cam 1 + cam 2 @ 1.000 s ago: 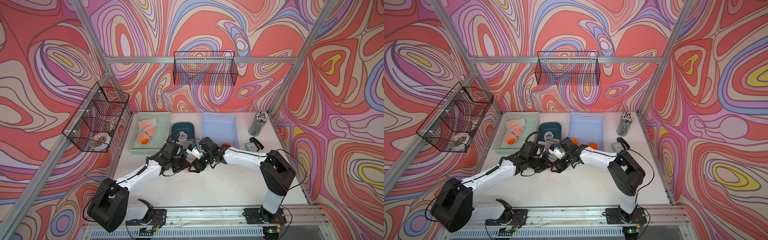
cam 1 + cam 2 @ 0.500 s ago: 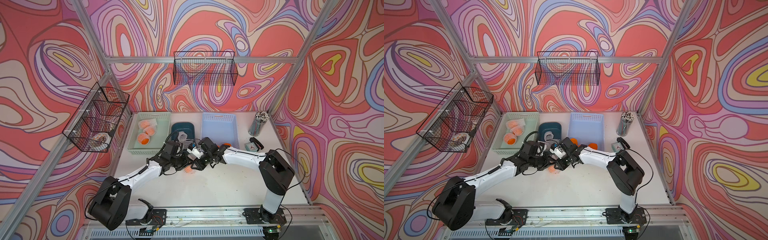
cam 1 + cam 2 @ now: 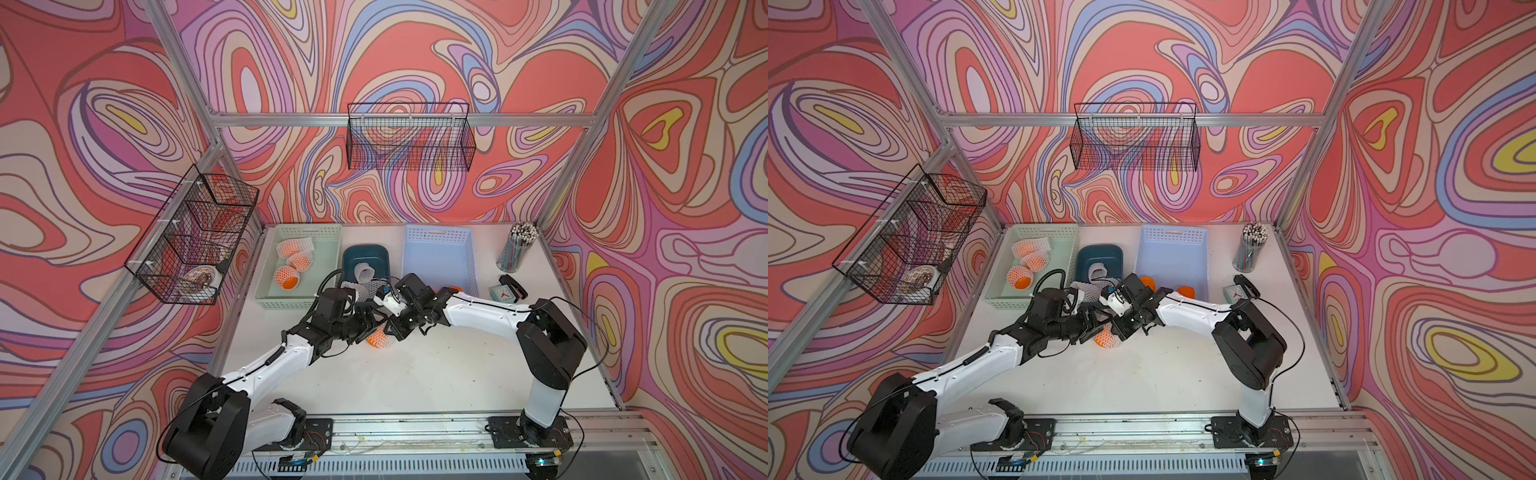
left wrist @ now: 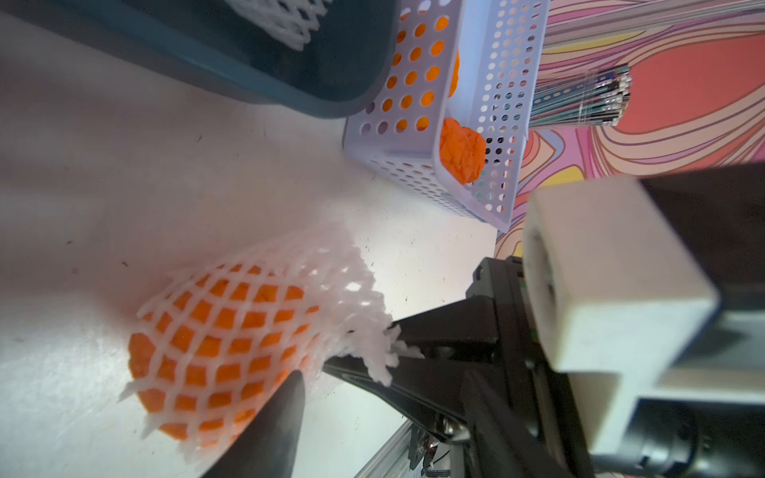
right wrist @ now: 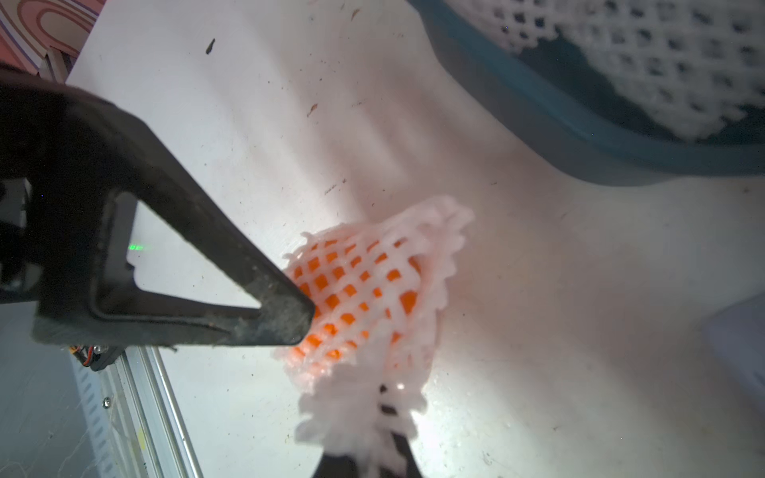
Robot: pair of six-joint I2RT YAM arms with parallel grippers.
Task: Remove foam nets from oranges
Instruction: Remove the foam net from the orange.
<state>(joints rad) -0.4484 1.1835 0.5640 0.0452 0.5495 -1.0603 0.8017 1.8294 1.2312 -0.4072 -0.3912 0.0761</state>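
Now your right hand (image 4: 374, 364) is clamped on the loose end of the foam net (image 4: 352, 285). Your left hand (image 3: 365, 326) has its fingers apart. The orange (image 4: 223, 327) inside the net lies on the worktop (image 3: 436, 365).

White diamond-mesh foam net (image 4: 352, 289), vivid orange-skinned orange (image 4: 138, 358), dark teal bin (image 4: 248, 78).

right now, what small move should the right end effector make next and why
Probably draw the right end effector back, away from the orange. It is shut on the loose end of the foam net, the orange lies on the table with its far end bare, and the left end effector stands open beside it.
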